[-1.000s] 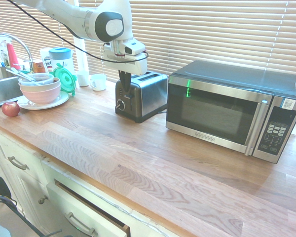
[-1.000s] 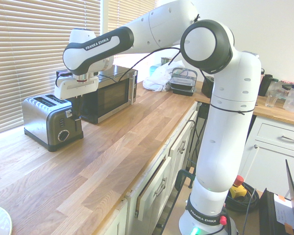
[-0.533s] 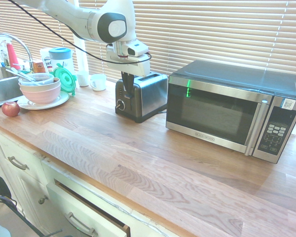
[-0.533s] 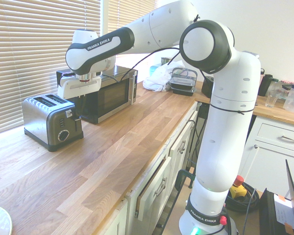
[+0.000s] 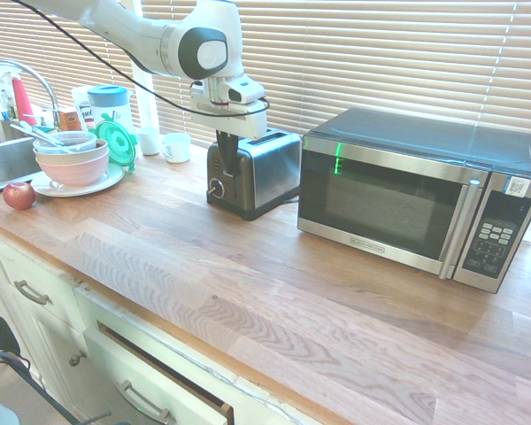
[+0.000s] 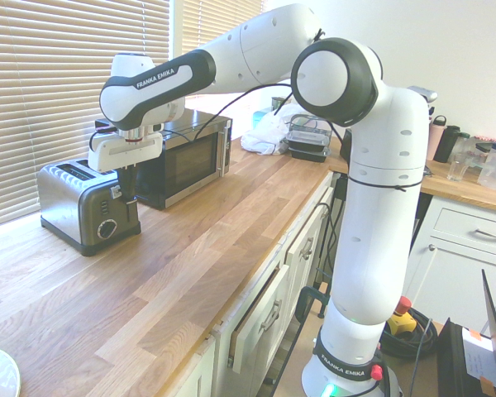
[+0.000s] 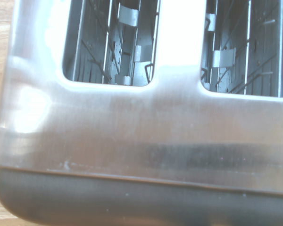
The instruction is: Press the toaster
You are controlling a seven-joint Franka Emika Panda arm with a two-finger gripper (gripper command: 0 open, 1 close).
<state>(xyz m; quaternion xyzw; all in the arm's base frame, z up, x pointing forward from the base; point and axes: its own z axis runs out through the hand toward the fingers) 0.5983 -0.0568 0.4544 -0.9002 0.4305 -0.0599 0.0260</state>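
The toaster (image 5: 257, 168) has brushed steel sides with a soft sheen and a matt black plastic end panel; in the wrist view its steel top (image 7: 146, 127) shows fine brush lines and bright glare, and the slots hold thin bare metal wires. The counter (image 5: 274, 283) is oiled wood planks, smooth, with strong grain. The microwave (image 5: 416, 199) is steel-trimmed with a glossy dark glass door. The arm (image 6: 364, 215) is glossy white plastic with black joints. The bowls (image 5: 71, 159) near the counter's left end look glazed.

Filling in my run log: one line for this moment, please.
tool: at lever end of toaster | slots: empty | microwave: beside toaster
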